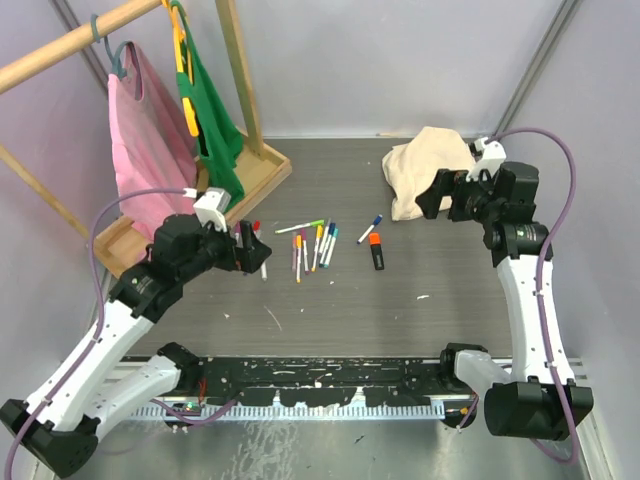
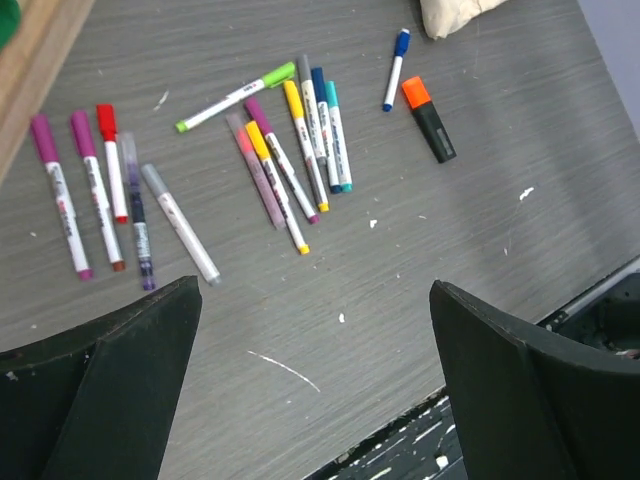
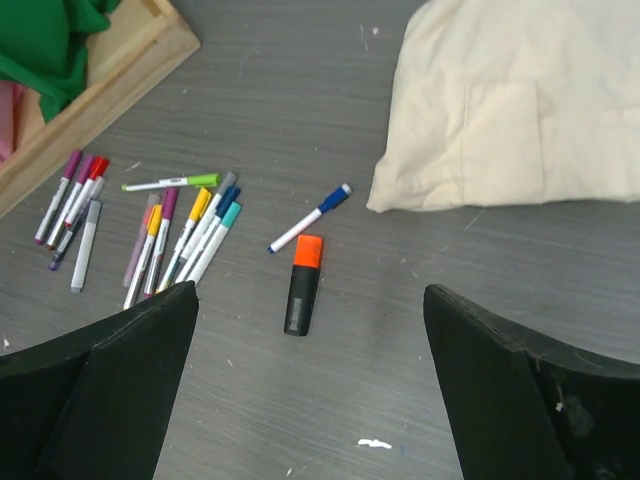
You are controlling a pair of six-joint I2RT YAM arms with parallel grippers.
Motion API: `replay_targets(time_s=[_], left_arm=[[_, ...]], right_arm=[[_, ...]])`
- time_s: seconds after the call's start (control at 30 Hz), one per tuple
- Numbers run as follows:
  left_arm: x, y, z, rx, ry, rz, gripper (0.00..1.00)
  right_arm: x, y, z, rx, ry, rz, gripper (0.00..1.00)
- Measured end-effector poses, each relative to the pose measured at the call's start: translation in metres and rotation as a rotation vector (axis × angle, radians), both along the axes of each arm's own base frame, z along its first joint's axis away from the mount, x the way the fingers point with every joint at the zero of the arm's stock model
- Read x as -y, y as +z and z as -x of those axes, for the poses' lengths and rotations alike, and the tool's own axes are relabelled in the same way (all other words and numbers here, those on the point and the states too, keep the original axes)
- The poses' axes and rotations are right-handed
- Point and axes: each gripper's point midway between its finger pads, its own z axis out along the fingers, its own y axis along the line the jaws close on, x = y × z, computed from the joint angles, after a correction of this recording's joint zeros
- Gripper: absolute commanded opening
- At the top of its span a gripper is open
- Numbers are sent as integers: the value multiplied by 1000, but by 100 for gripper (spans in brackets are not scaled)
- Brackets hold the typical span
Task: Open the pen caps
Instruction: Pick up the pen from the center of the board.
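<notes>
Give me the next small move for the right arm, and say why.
Probably lower the open right hand toward the lone blue-capped thin white marker. It lies apart from the cluster of coloured-cap markers, near only the black highlighter with the orange cap, so there is room to grip it, and its cap is still on.

walls: I see pale lilac panels [image 1: 380, 60] behind and at both sides | bench [image 1: 400, 300]: dark grey wood-grain, flecked white | far left: wooden clothes rack [image 1: 240, 80], pink garment [image 1: 140, 140] and green garment [image 1: 215, 130] hanging | far right: cream cloth [image 1: 425, 165] | light: even
</notes>
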Motion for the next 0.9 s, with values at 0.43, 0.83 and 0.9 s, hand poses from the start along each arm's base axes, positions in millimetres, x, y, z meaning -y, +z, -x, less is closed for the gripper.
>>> replay_targets(time_s=[0.43, 0.83, 0.9], left_arm=[[23, -53, 24, -96, -40, 192, 98], [41, -98, 14, -245, 18, 275, 97], [42, -110, 12, -278, 36, 249, 97]], right_arm=[[-4, -49, 12, -73, -13, -35, 100], [-35, -73, 38, 16, 286, 37, 100], [-41, -71, 41, 40, 341, 42, 100]])
